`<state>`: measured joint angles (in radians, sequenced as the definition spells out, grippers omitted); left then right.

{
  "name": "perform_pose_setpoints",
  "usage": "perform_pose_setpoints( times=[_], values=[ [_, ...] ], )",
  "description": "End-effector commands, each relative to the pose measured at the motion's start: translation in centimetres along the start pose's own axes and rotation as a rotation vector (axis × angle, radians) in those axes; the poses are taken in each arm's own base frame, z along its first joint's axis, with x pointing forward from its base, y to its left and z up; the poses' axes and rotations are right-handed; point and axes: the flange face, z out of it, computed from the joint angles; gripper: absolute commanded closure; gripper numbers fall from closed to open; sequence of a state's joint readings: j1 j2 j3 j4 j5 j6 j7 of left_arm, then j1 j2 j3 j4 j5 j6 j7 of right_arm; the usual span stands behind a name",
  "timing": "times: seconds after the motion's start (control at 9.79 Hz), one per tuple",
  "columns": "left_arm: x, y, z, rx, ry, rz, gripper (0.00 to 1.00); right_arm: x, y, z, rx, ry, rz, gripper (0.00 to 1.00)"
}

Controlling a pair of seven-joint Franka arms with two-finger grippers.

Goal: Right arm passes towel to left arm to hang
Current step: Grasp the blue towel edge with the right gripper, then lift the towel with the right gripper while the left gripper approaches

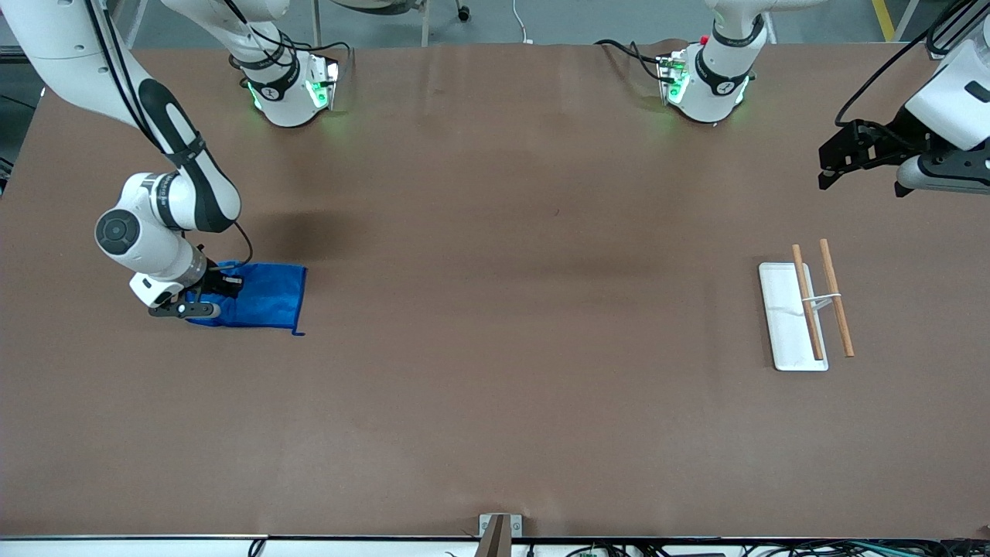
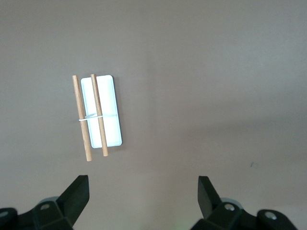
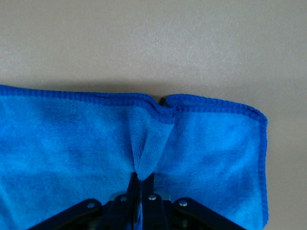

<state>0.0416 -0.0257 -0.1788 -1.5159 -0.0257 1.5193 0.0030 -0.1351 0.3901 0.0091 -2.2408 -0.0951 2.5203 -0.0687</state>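
The blue towel (image 1: pixel 263 296) lies flat on the brown table at the right arm's end. My right gripper (image 1: pixel 220 288) is down on the towel and shut on a pinched fold of it; the right wrist view shows the cloth (image 3: pixel 144 148) gathered into a ridge between the closed fingers (image 3: pixel 136 189). My left gripper (image 1: pixel 839 158) is open and empty, held in the air over the left arm's end of the table. In the left wrist view its fingertips (image 2: pixel 79 189) stand wide apart over bare table.
A white rack base (image 1: pixel 785 321) with two wooden rods (image 1: pixel 835 305) stands at the left arm's end of the table, nearer the front camera than the left gripper. It also shows in the left wrist view (image 2: pixel 108 112). The two arm bases stand along the table's top edge.
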Motion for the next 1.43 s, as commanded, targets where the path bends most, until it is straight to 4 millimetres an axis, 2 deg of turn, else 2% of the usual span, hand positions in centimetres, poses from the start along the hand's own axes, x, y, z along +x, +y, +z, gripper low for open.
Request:
perform_pose_setpoints(
  times=[0.0,0.1,0.31,0.41,0.51,0.82,0.92,1.12,1.33],
  values=[
    [1.7,1.1,3.3,-0.109,-0.071,0.028,0.00,2.3,0.0,-6.9,-0.001,-0.071,0.009,1.00],
    [3.4,1.7,5.0,-0.194,-0.084,0.012,0.00,2.8,0.0,-9.6,-0.006,-0.058,0.009,1.00],
    [7.1,2.5,8.9,-0.455,-0.102,-0.038,0.00,3.5,-3.0,-14.4,-0.001,0.015,-0.026,1.00],
    [8.7,2.8,10.9,-0.600,-0.101,-0.066,0.00,3.7,-5.5,-17.0,0.084,0.034,-0.011,1.00],
    [10.1,3.5,13.2,-0.745,-0.125,-0.109,0.00,3.9,-7.3,-18.7,0.191,0.027,0.019,1.00],
    [13.4,5.4,20.0,-1.106,-0.211,-0.243,0.00,3.7,-17.6,-23.0,0.463,0.040,-0.003,1.00],
    [14.1,6.2,22.0,-1.212,-0.228,-0.262,0.00,3.6,-21.1,-25.0,0.599,0.038,0.038,1.00],
    [15.0,9.3,26.0,-1.400,-0.245,-0.268,0.00,3.1,-26.5,-28.7,0.754,0.021,0.094,1.00],
    [14.8,12.9,29.9,-1.576,-0.287,-0.341,0.00,2.1,-30.7,-32.2,0.912,-0.024,0.140,1.00]
  ],
)
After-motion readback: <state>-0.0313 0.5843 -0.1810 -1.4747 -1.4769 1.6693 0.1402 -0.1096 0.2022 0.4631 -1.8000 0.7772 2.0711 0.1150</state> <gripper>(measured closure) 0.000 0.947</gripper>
